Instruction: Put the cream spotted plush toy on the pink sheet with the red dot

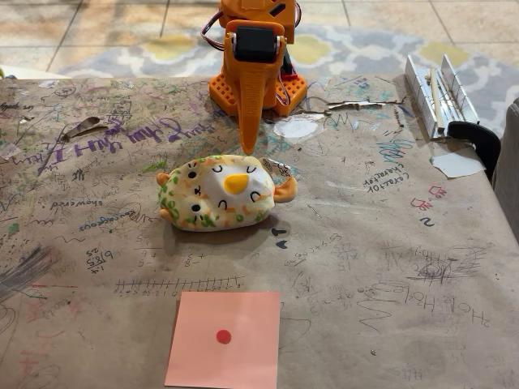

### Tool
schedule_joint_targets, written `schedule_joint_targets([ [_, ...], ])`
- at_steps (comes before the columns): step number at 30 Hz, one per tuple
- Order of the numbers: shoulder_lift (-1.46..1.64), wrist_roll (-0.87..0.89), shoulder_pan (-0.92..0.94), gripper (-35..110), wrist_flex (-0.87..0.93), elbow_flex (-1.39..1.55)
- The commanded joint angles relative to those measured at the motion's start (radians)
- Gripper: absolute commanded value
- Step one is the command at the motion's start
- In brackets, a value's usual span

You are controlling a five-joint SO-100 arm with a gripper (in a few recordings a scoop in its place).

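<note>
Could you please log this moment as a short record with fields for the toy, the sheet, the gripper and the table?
toy: cream spotted plush, lying on the table, above the sheet in the fixed view, not on it
sheet: pink sheet with a red dot at its centre, flat at the near edge, nothing on it
gripper: orange gripper, pointing down just behind the plush; open or shut cannot be told
table: brown paper cover, scribbled with pen marks
task state: plush not yet moved to the sheet
</note>
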Motion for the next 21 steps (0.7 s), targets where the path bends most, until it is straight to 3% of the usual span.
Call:
schedule_joint_targets([
  [1, 0.018, -0.014, 0.006, 0, 0.017, -0.015],
  [5, 0.018, -0.058, -0.012, 0, 0.017, -0.015],
  [7, 0.014, -0.25, -0.055, 0, -0.044, 0.0],
  [9, 0.015, -0.472, -0.057, 0, -0.008, -0.046],
  [11, 0.015, -0.808, -0.048, 1, 0.032, -0.052],
  [12, 0.015, -0.908, -0.02, 7, 0.029, -0.034],
  [14, 0.011, -1.275, 0.028, 27, 0.126, 0.0],
  [16, 0.011, -1.522, 0.063, 27, 0.239, -0.014],
  [18, -0.034, -1.626, 0.075, 27, 0.261, -0.049],
  [21, -0.259, -1.628, 0.101, 27, 0.199, -0.193],
])
